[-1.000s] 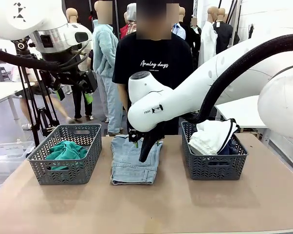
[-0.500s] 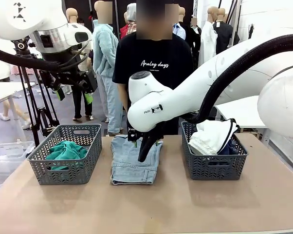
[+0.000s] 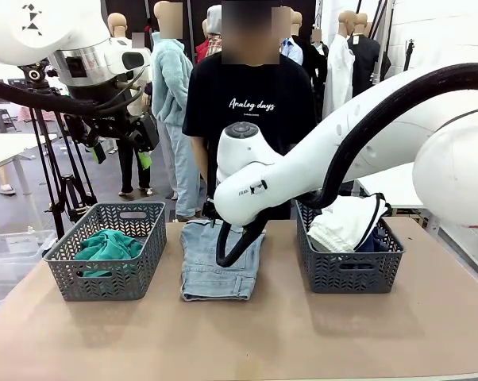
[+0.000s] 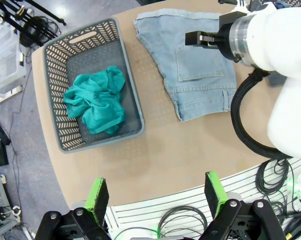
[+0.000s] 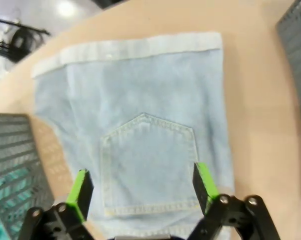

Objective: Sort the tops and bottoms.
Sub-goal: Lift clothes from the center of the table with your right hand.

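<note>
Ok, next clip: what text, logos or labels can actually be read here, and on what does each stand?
"Analog days": white script on the chest of the person's black T-shirt; a smaller line beneath it is too small to read.
Small dark lettering on the right arm's white housing: too small to read.
Black geometric mark on the left arm's white housing: a logo, no letters.
Light blue denim shorts, baskets: no print.

light: bright, even, overhead | shadows: soft, under baskets | blur: right wrist view | distortion: wrist edges
</note>
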Available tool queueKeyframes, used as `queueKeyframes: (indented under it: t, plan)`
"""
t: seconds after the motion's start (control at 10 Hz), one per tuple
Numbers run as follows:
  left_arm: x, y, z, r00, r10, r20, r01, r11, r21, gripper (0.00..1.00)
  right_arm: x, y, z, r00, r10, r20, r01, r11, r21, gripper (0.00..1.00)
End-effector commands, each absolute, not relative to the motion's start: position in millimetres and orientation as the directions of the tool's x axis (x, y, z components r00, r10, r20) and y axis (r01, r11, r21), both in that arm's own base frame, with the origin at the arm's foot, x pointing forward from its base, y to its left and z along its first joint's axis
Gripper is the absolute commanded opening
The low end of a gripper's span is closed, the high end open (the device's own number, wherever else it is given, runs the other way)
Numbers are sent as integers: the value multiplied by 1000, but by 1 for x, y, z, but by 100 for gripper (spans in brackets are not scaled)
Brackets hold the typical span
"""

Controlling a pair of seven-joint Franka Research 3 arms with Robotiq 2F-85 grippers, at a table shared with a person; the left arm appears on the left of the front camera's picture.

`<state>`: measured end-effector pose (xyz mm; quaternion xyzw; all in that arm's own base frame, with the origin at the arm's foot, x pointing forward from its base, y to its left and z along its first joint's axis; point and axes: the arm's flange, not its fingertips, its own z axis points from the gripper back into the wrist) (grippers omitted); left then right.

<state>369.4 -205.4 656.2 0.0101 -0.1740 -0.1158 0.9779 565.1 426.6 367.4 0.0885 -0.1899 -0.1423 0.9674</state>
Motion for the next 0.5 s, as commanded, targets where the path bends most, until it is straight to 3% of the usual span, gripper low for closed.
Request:
queueKeyframes:
  t: [0.0,0.4]
  plan:
    - [370,-203,658,915,-227,334,220,974,59,100,570,448,351,861,-328,388,293,945,147,100]
    - [370,-203,658,915,-227,334,220,974,59,100,588,477,336,891,-266,368,268,962,46,100]
